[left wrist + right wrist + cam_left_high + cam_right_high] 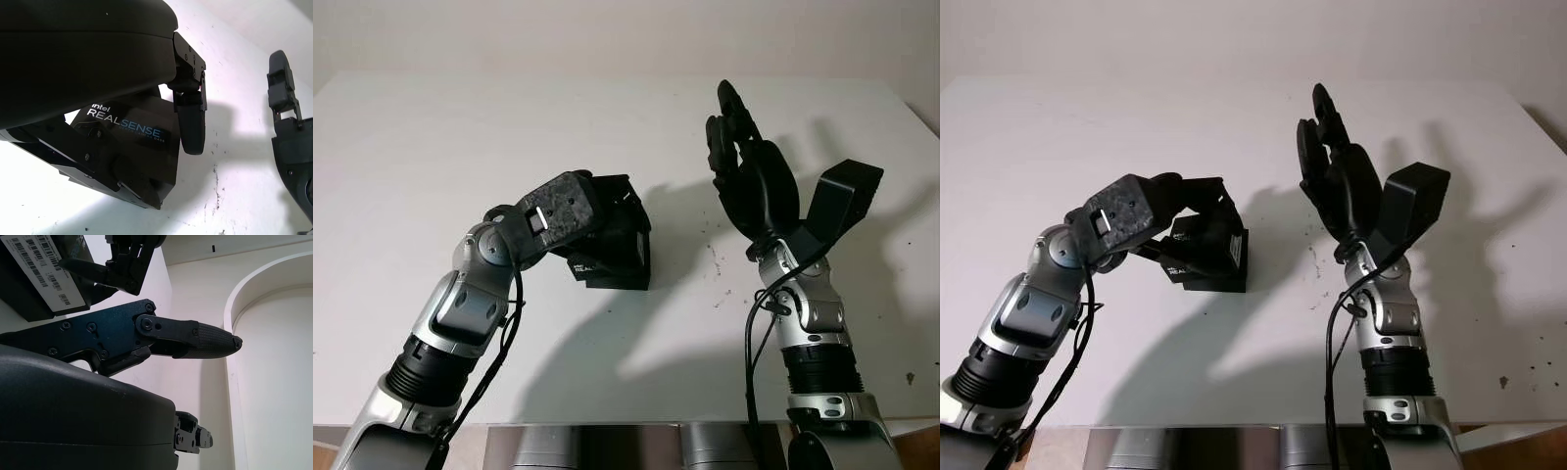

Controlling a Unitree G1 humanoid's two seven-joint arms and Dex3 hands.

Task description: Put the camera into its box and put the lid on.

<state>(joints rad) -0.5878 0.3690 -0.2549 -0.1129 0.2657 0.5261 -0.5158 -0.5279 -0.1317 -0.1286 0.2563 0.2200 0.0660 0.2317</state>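
Left wrist view gives us the black box (128, 147) printed RealSense, near mid-table (431, 147), with our left hand (582, 211) closed around it, a fingertip (192, 128) pressed on its side. Our right hand (754, 176) is raised open beside it, holding nothing. We judge the lid is being seated; next comes pressing it square.

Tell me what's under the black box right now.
The black RealSense box sits tilted on the white table, gripped by the left hand. Its underside and inside are covered. The right hand is open, raised beside it.
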